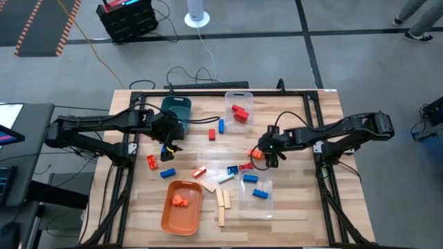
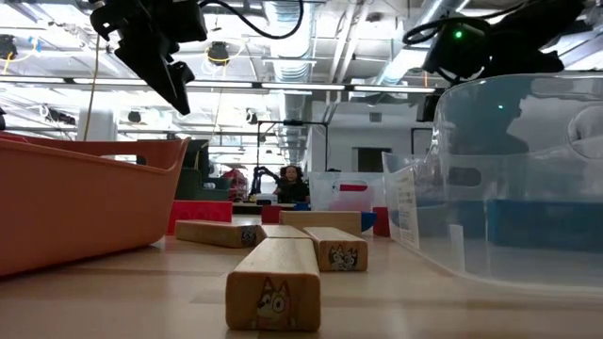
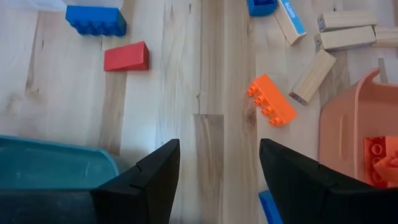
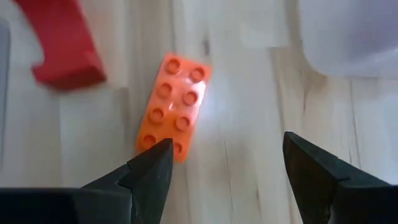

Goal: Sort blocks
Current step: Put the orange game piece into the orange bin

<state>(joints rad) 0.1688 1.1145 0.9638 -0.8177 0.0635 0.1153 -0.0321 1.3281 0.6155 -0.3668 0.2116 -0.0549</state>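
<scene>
Inside orange tray (image 1: 169,218) orange blocks (image 1: 181,200); clear bins (image 1: 257,202) hold blue, red.

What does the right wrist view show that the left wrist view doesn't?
Only the right wrist view: the open right gripper above an orange brick with eight studs, a red piece nearby, and a clear bin's edge.

Only the left wrist view: the open left gripper, the teal tray, the orange tray, a blue brick, a red wedge, a smaller orange brick and wooden pieces.

Both: the wooden table, fingers holding nothing.

Scattered blocks (image 1: 221,126) (plastic, wood) on table
</scene>
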